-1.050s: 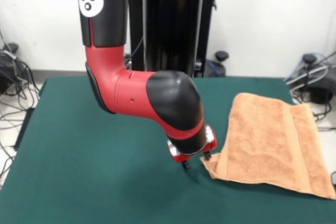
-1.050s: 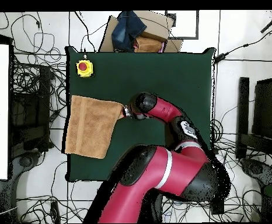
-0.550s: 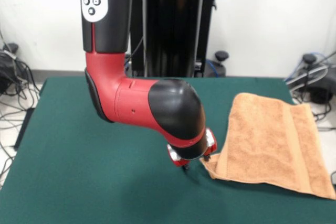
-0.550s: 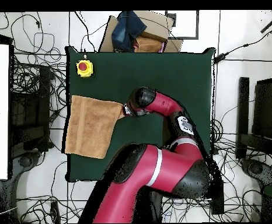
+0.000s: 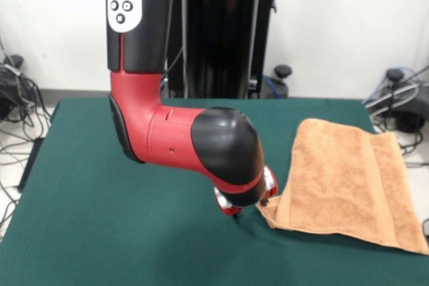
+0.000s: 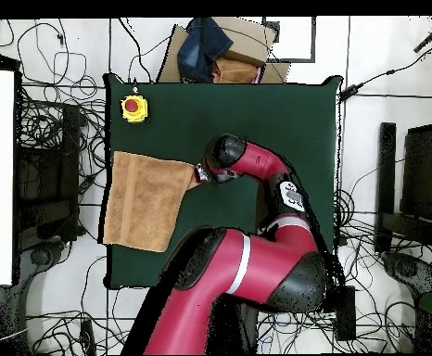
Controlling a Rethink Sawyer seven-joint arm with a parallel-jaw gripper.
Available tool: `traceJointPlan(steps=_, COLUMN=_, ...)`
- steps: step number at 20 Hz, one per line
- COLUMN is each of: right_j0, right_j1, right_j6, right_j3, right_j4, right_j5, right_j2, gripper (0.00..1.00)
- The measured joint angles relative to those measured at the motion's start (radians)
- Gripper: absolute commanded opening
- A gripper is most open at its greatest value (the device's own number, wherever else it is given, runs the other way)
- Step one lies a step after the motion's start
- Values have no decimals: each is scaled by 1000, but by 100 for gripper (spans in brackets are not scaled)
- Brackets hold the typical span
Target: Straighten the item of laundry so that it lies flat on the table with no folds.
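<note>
Jaws first: they stand wide open, with both fingertips showing below the bulky black and red wrist of the arm. The gripper (image 5: 249, 207) is down low over the dark green felt-like table (image 5: 114, 219), right at the near-left corner of the light orange-tan terry-cloth hand towel (image 5: 348, 182). That corner is slightly raised and puckered next to the gripper, but the cloth is not pinched between the open jaws. In the overhead view the gripper (image 6: 201, 173) meets the towel's (image 6: 144, 199) corner that points toward the middle of the table (image 6: 257, 120).

In the front view the towel lies at the table's right side, with its far right edge reaching the table's rim. It is doubled over: a top layer lies over a lower one, whose edge shows along the right side and front. A woven stripe band runs down the right part of the cloth, and another narrow band runs along the left edge up from the corner by the gripper.

A yellow box with a red round button (image 6: 133, 108) sits on the table near one corner, well apart from the towel. Beyond the table's edge, an open brown cardboard box (image 6: 224, 56) holds dark blue cloth.
</note>
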Motion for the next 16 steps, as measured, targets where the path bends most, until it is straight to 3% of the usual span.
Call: traceJointPlan(steps=16, right_j0=-14, right_j1=19, right_j6=0, right_j3=-37, right_j4=1, right_j5=54, right_j2=15, gripper=100)
